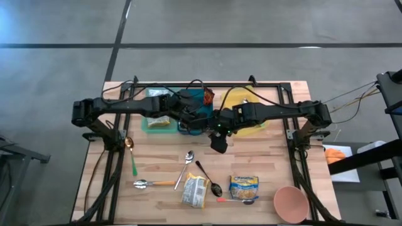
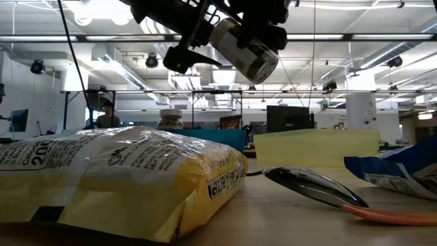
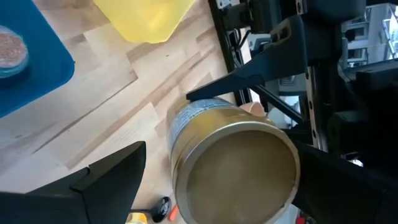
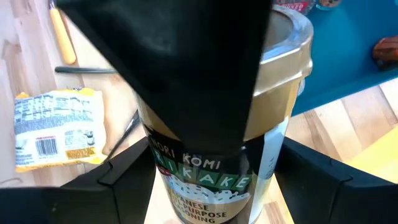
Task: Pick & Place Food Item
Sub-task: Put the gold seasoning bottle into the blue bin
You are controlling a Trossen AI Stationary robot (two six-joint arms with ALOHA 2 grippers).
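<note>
Gold-lidded jar (image 4: 217,124), clamped between right gripper (image 4: 211,155) fingers, aloft and tilted in low view (image 2: 242,48). Label text legible only from right wrist. Flat gold end (image 3: 239,171) seen only from left wrist, lying between left gripper (image 3: 211,180) fingers, spread wide, not touching. From above, jar (image 1: 218,143) mostly hidden; both grippers (image 1: 188,119) (image 1: 220,135) close together mid-table.
</note>
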